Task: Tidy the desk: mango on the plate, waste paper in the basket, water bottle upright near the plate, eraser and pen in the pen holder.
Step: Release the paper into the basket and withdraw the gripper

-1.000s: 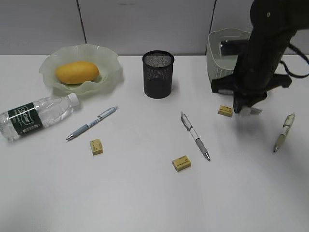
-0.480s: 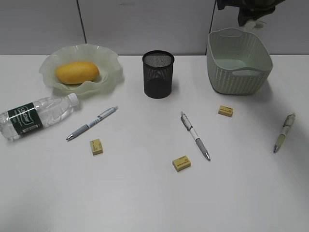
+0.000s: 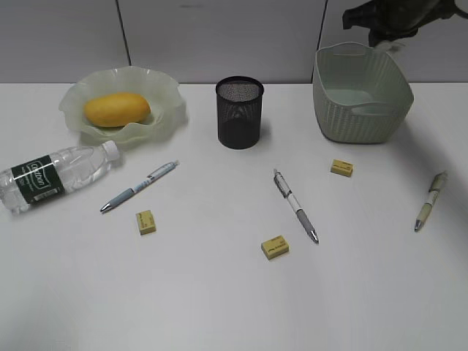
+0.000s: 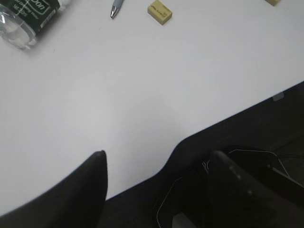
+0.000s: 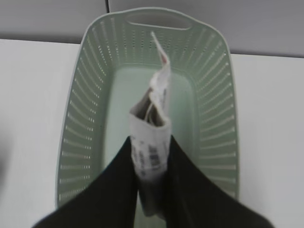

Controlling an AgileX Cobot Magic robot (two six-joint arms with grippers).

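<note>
The crumpled waste paper (image 5: pixel 151 142) is pinched between the narrowly set jaws of the right gripper (image 5: pixel 151 175), its free end sticking up past the jaw tips, and the pale green basket (image 5: pixel 90 95) is seen open directly below them. The jaws of the left gripper (image 4: pixel 156 166) are spread wide and hold nothing, with bare white bench (image 4: pixel 142 85) beneath them; a yellow eraser (image 4: pixel 159 12), a pen tip (image 4: pixel 116 8) and the lying water bottle (image 4: pixel 28 16) are found well beyond their tips.

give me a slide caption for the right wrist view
Right gripper holding the waste paper above the empty basket.
</note>
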